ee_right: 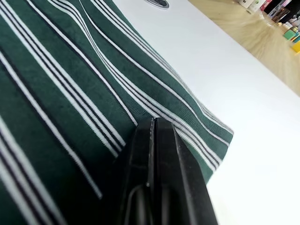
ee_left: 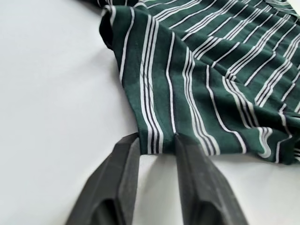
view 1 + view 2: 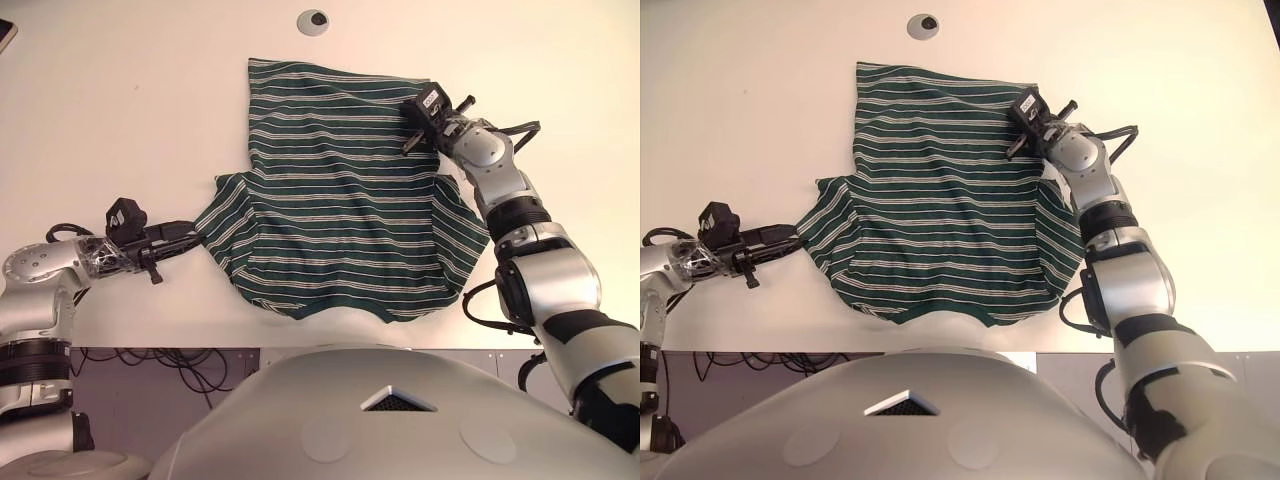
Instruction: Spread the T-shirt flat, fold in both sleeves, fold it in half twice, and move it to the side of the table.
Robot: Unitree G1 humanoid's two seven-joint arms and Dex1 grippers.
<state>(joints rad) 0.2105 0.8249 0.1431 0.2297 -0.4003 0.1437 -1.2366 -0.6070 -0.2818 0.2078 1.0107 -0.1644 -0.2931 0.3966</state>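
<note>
My right arm (image 3: 500, 190) hides part of the right sleeve (image 3: 462, 225) of the T-shirt (image 3: 335, 210), and under my right gripper (image 1: 153, 123), its fingers (image 1: 138, 159) pressed together, I cannot tell whether cloth is pinched.

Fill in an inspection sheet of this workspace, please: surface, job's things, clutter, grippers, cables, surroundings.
Surface: white table with a round cable port near its far edge.
Job's things: green striped T-shirt spread on the table, not yet folded, left sleeve and right sleeve out to the sides.
Clutter: a flat object, cut off at the far left corner.
Grippers: left gripper open, one finger on each side of the left sleeve's hem; right gripper shut, its tip at the shirt's far right corner; whether it pinches cloth cannot be told.
Cables: loose cables under the table's near edge.
Surroundings: wooden surface beyond the table, with small coloured items.
</note>
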